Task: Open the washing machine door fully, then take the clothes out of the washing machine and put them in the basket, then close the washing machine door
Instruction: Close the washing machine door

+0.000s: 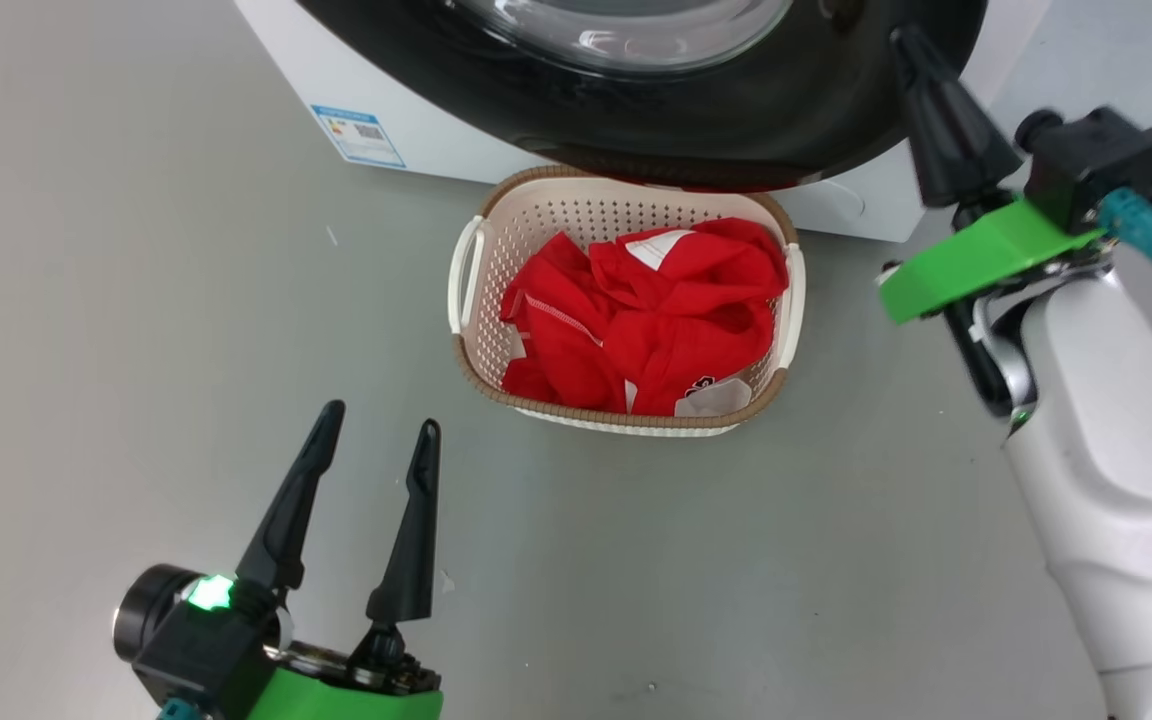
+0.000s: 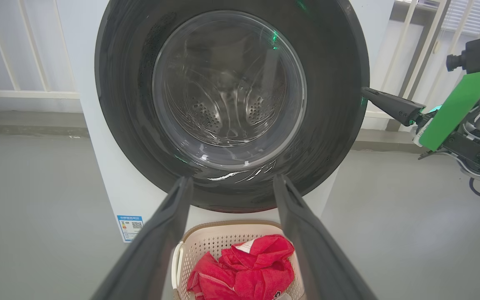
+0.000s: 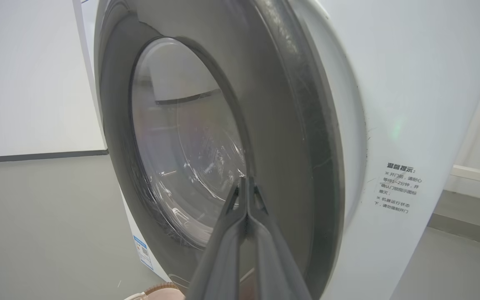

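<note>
Washing machine (image 1: 436, 140): on the floor; drum looks empty through the glass.
Washing machine door (image 2: 336, 104): against the front, seemingly closed; latch hidden, so last step unconfirmed.
Basket (image 1: 626, 425): below door, back rim cut off.
Clothes (image 1: 646, 320): in basket; unloading judged done.
Right gripper (image 3: 246, 183): 2 fingers together, empty, at door rim.
Left gripper (image 1: 382, 415): fingers wide, empty.

Clothes (image 2: 244, 268) in basket (image 2: 223, 227) below the door (image 2: 336, 83)

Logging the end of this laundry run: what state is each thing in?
washing machine door: swung shut against the washing machine; latch unclear.
clothes: crumpled inside the basket.
basket: upright on the floor, filled.
left hand: open, empty.
right hand: shut, tips at the door's rim.
</note>
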